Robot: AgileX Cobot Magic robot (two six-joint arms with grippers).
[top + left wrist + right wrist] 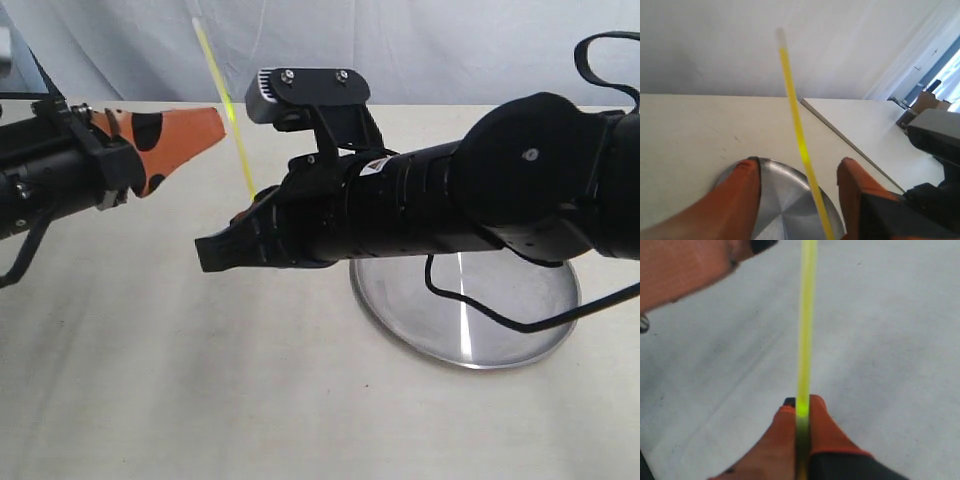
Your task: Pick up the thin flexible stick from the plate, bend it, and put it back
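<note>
A pale tabletop (200, 380) runs back to a white curtain (420, 50) behind its far edge. The plate (500, 290) lies toward the right edge. The black right arm (430, 205) stretches over it and hides its far half, and a black cable (470, 308) loops across the metal.

The right gripper (801, 405) has its orange jaws clenched on the lower end of the thin flexible stick (222, 100), up in the air over the middle of the tabletop and clear of the plate. The stick looks straight and stands close to upright, its pale tip uppermost and leaning toward the far left corner.

The left gripper (799, 165) holds its jaws parted, one on either side of the stick, neither visibly touching it.
</note>
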